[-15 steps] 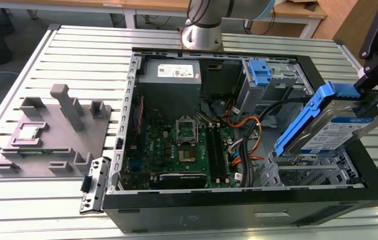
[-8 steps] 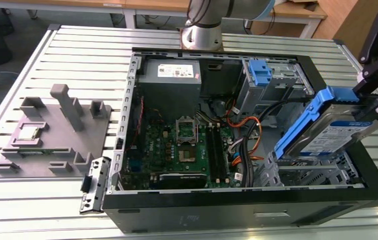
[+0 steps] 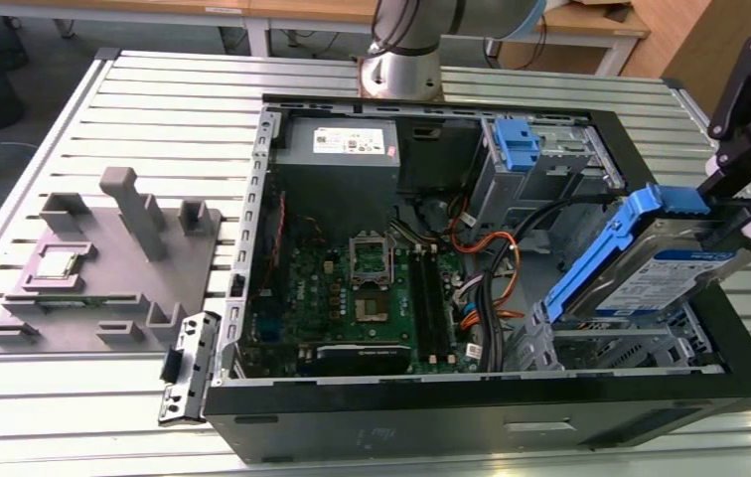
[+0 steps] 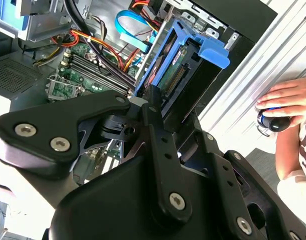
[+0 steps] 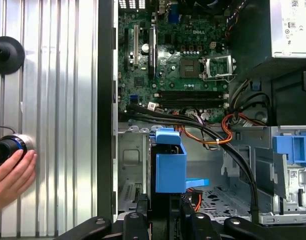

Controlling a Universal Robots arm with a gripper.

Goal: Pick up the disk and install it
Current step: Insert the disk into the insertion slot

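Observation:
The disk (image 3: 644,276), a silver drive with a white-and-blue label in a blue bracket, hangs tilted over the near corner of the open computer case (image 3: 482,412) on the exterior view's right. My gripper (image 3: 744,227) is shut on its upper end. Under the disk lies the metal drive cage (image 3: 621,350). In the second wrist view the disk (image 4: 179,75) sticks out from between the black fingers (image 4: 154,107), bracket end first. In the first wrist view its blue bracket (image 5: 170,161) stands over the cage (image 5: 132,165), with the gripper (image 5: 165,222) in front of it.
Inside the case are the motherboard (image 3: 349,288), a grey power supply (image 3: 339,144), orange and black cables (image 3: 489,243) and a second blue bracket (image 3: 515,144) in the far bay. A grey fixture (image 3: 110,258) stands on the slatted table. A person's hand (image 5: 12,176) rests beside the case.

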